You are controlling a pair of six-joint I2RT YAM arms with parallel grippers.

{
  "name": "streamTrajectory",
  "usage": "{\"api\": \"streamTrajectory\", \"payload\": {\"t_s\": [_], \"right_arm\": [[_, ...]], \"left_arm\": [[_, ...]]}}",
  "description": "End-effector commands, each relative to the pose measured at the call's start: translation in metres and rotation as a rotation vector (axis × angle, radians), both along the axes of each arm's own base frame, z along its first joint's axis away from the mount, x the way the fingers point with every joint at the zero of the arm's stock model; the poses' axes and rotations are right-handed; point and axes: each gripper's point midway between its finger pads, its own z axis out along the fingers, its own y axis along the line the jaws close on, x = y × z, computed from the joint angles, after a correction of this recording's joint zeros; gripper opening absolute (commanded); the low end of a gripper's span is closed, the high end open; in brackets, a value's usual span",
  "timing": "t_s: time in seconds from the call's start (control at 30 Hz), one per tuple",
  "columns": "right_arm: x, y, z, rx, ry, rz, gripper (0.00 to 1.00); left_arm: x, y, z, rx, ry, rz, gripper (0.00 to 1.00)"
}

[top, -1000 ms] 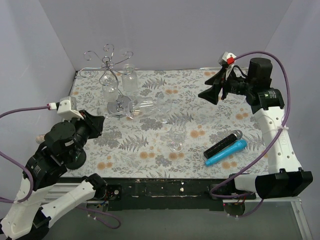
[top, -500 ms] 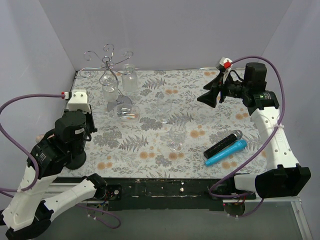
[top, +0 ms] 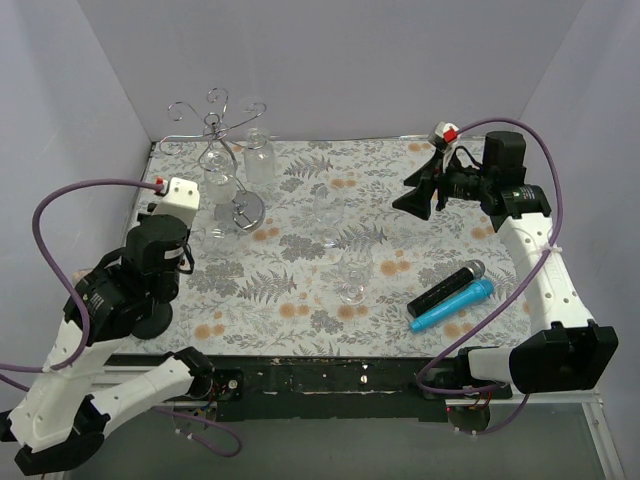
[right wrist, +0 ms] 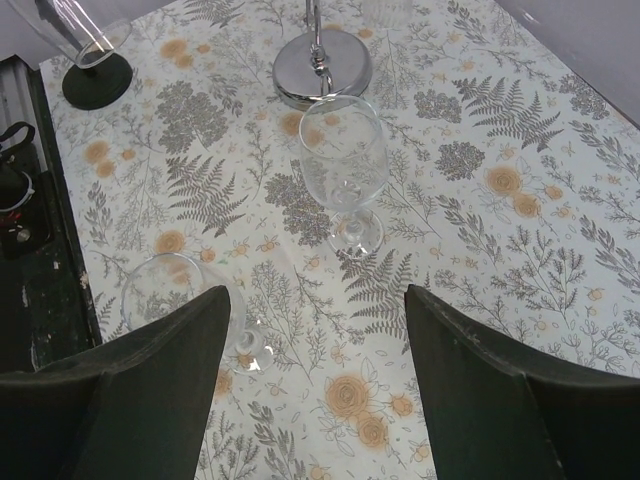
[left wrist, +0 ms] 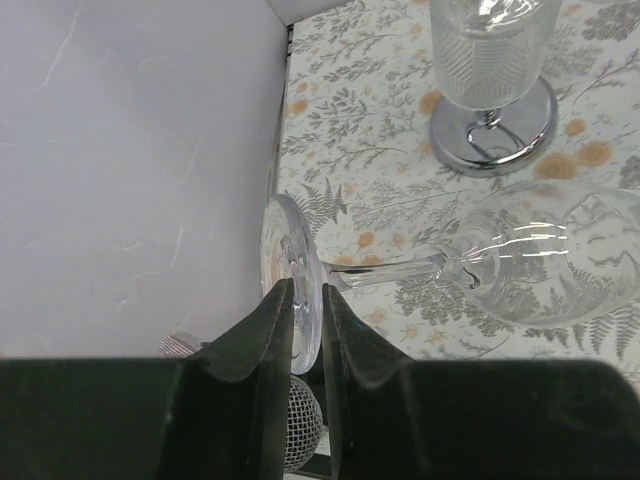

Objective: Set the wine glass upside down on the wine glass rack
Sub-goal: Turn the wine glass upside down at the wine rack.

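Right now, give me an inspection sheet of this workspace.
Surface: table under a floral cloth.
Job's things: wine glass rack upright at the far left, other glassware hanging from its arms. Held wine glass lies sideways, bowl towards the rack's base, not yet hung.
Clutter: farther spare glass and nearer spare glass upright mid-table. Black microphone and blue microphone side by side, near right.
Grippers: left gripper has its jaws shut on the held glass's foot. Right gripper has its jaws open and empty, above the table.
Cables: left purple cable and right purple cable loop in the air.
Surroundings: plain pale walls.
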Motion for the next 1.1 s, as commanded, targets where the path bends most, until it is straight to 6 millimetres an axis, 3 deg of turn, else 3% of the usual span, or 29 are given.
{"api": "streamTrajectory", "payload": {"t_s": [0.0, 0.57, 1.07], "right_arm": [[0.002, 0.002, 0.003, 0.017, -0.042, 0.031, 0.79], [-0.003, -0.013, 0.001, 0.070, -0.023, 0.050, 0.77], [-0.007, -0.020, -0.003, 0.113, 0.000, 0.080, 0.76]], "left_arm": [[0.002, 0.013, 0.008, 0.131, 0.010, 0.051, 0.00], [0.035, 0.002, 0.023, 0.373, 0.021, 0.039, 0.00], [0.054, 0.020, 0.008, 0.443, 0.113, 0.064, 0.00]]}}
